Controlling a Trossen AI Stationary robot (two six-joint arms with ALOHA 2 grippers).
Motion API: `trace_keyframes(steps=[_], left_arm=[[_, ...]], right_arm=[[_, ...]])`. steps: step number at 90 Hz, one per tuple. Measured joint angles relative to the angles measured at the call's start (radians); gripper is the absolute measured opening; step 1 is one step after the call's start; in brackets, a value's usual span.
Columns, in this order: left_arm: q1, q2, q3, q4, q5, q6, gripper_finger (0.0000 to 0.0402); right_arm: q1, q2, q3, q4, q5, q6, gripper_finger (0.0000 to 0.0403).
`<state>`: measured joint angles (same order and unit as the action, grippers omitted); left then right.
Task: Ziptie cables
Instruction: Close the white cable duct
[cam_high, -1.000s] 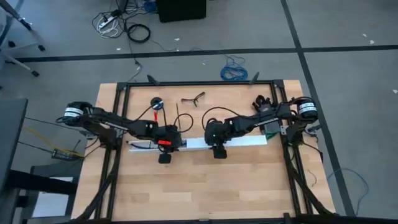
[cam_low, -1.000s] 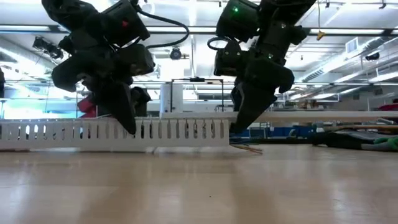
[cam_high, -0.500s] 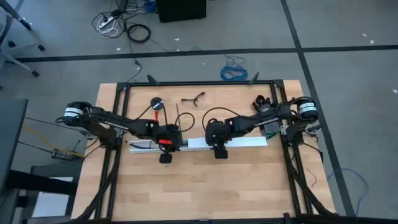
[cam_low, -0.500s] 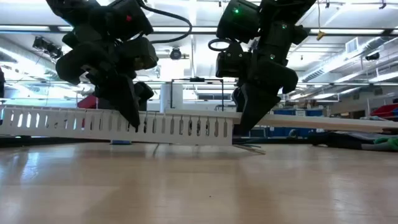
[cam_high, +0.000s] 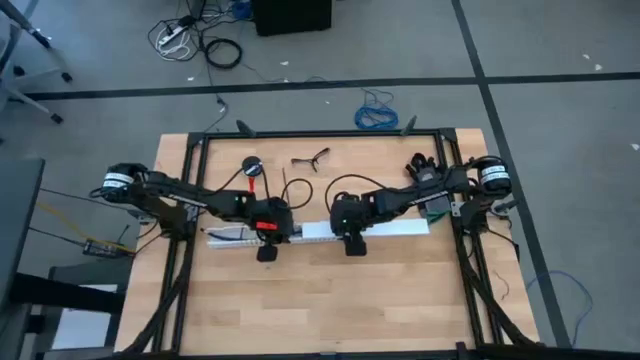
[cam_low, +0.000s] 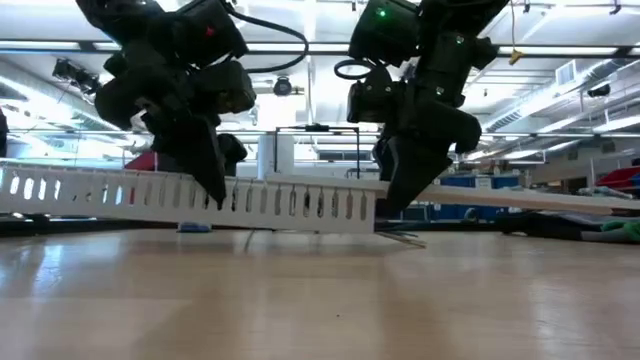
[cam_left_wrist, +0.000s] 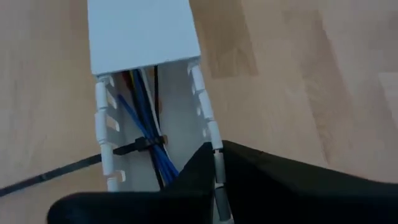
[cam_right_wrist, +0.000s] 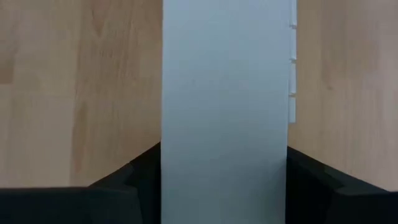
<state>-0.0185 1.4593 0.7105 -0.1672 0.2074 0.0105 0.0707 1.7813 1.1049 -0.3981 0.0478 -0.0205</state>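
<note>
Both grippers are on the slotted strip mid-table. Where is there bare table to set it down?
The near half of the table, between the side rails, is bare wood. Past the white slotted strip it is crowded: pliers, a round red-handled tool, left gripper and right gripper on the strip.

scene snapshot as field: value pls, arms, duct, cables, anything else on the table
left gripper: shut on a slotted wall of the white slotted duct
right gripper: shut across the duct's flat cover
duct: held off the wooden table, left end higher in low view
cables: lying inside the open duct section, black ziptie across them
also on table: small tool with red part, pliers-like tool near far edge
</note>
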Motion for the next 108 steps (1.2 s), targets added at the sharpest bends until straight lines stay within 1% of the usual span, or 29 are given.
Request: trace_keyframes(steps=[31,42,52,66,76,84,94,108], left_arm=[[0.000,0.000,0.000,0.015,0.005,-0.003,0.0012],[0.000,0.000,0.000,0.029,0.003,0.007,0.0019],[0.000,-0.002,0.001,0.034,-0.001,0.012,0.0041],[0.002,-0.003,0.005,0.028,-0.031,0.015,0.0091],[0.001,-0.003,0.005,0.028,-0.043,0.014,0.0127],[0.001,-0.003,0.005,0.024,-0.043,0.007,0.0149],[0.001,-0.003,0.029,0.000,-0.043,0.004,0.0163],[0.000,-0.010,0.064,-0.044,-0.043,0.009,0.0165]], right_arm=[[-0.001,0.000,0.000,-0.004,0.001,-0.002,0.0229],[-0.001,0.027,0.000,-0.004,0.001,0.000,0.0229],[0.000,0.062,0.004,0.013,-0.013,0.000,0.0229],[0.006,0.084,0.005,0.070,-0.027,-0.011,0.0229],[0.006,0.085,0.008,0.076,-0.040,-0.015,0.0228],[0.006,0.086,0.008,0.071,-0.046,-0.015,0.0228],[0.006,0.086,0.008,0.066,-0.045,-0.014,0.0228],[0.006,0.086,0.008,0.064,-0.045,-0.017,0.0228]])
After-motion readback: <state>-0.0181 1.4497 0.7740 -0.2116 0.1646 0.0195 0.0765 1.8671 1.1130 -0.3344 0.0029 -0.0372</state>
